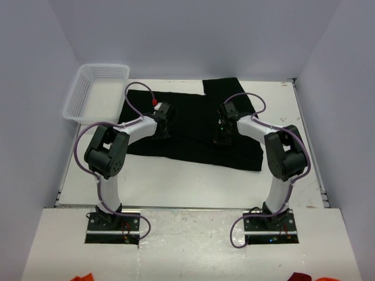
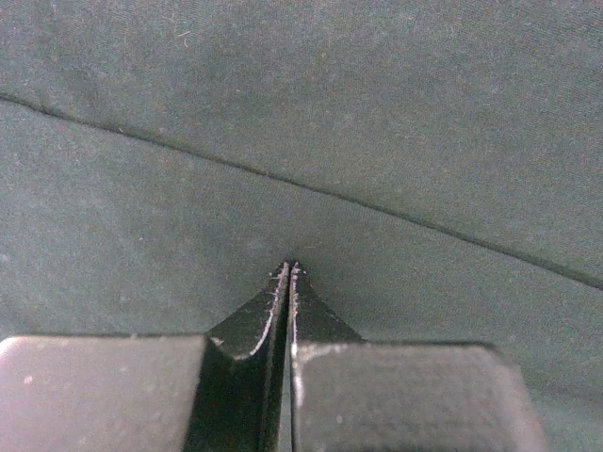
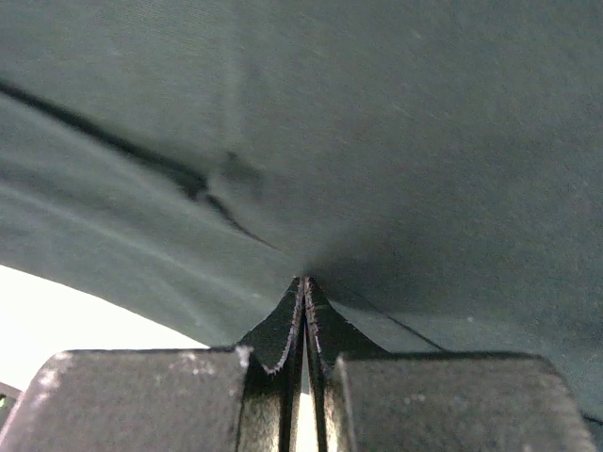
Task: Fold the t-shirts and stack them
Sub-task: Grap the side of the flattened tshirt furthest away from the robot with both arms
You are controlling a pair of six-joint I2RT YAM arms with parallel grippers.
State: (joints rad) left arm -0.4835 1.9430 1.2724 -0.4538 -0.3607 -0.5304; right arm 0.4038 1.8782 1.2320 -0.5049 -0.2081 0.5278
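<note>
A black t-shirt lies spread across the middle of the white table, with one part reaching toward the back edge. My left gripper points down onto its left half. In the left wrist view its jaws are shut, tips pinched into the cloth beside a fold line. My right gripper points down onto the right half. Its jaws are shut on a pucker of cloth that rises off the table. No second t-shirt shows.
A white plastic mesh basket stands at the back left corner, partly over the table's edge. Bare table lies in front of the shirt and along the right side. Grey walls enclose the back and sides.
</note>
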